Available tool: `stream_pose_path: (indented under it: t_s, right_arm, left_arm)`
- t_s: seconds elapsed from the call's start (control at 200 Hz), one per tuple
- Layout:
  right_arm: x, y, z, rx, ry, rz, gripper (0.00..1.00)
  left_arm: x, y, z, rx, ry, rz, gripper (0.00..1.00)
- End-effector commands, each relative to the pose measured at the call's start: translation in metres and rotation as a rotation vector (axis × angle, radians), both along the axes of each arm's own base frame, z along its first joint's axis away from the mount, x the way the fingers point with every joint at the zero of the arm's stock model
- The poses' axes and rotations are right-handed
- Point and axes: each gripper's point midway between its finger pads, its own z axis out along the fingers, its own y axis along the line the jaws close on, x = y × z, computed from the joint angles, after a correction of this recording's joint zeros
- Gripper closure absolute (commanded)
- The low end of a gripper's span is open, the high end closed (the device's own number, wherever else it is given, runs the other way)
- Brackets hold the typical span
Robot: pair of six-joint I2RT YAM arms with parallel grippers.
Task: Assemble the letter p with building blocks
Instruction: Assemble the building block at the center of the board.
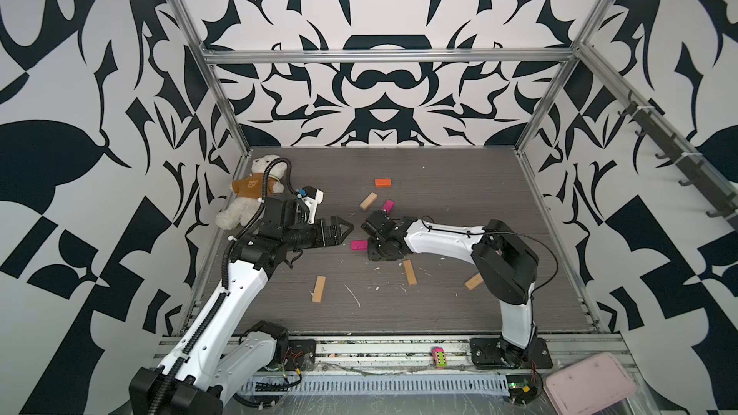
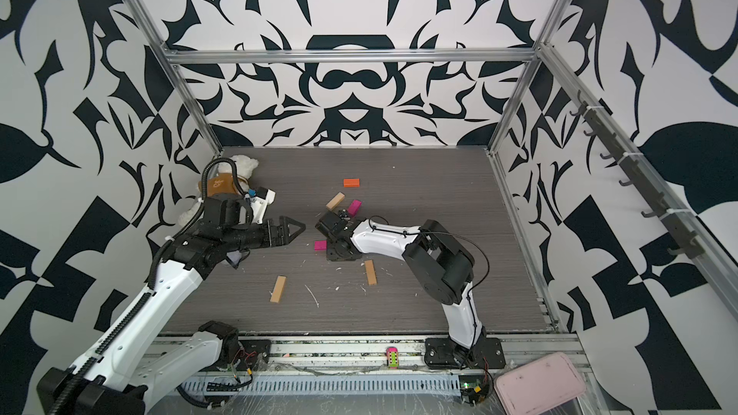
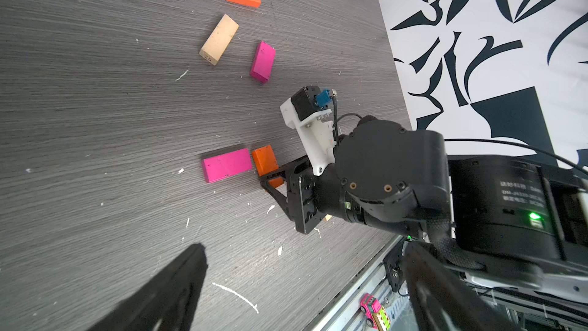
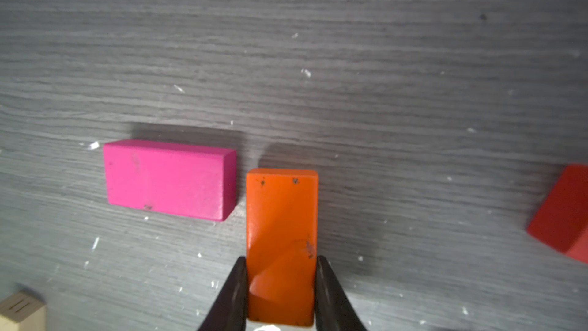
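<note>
Our right gripper (image 4: 281, 265) is squeezed on the long sides of an orange block (image 4: 281, 214). Its two black fingers (image 4: 235, 291) press the block's near end. We cannot tell if the block sits on the grey table (image 4: 381, 58) or hangs just above it. A magenta block (image 4: 165, 179) lies just beside the orange one, with a thin gap between them. A red block (image 4: 563, 214) lies well apart on the other side.

Our left gripper (image 1: 345, 230) is wide apart and holds nothing; it points at the magenta block.

The table has bare room by the far wall and the right rail. There is more at the front edge, past a tan block (image 1: 318, 289) and a second tan block (image 1: 409, 272).
</note>
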Motion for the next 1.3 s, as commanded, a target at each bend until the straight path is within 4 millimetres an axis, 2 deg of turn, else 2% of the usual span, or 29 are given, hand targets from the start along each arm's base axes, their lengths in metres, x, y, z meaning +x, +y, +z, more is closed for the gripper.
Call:
stream_pose_path:
  t_s: [0.0, 0.31, 0.58, 0.885, 1.295]
  right_arm:
    - [-0.002, 0.007, 0.033, 0.063, -0.031, 0.025, 0.63]
    - [-0.007, 0.005, 0.041, 0.077, -0.031, 0.043, 0.59]
    - [-0.003, 0.005, 0.054, 0.192, -0.029, 0.053, 0.65]
    - [-0.006, 0.000, 0.031, 0.232, 0.024, 0.031, 0.70]
    - [0.000, -0.004, 0.014, 0.227, 0.056, 0.008, 0.73]
  left_arm:
    - [-0.001, -0.001, -0.003, -0.012, 0.006, -0.009, 0.01]
    - [-0.002, -0.001, -0.003, -0.013, 0.008, -0.008, 0.01]
    - [-0.004, -0.002, -0.006, -0.018, 0.024, -0.020, 0.01]
    - [-0.004, -0.007, -0.009, -0.029, 0.050, -0.042, 0.01]
    - [-0.003, -0.007, -0.011, -0.029, 0.058, -0.045, 0.01]
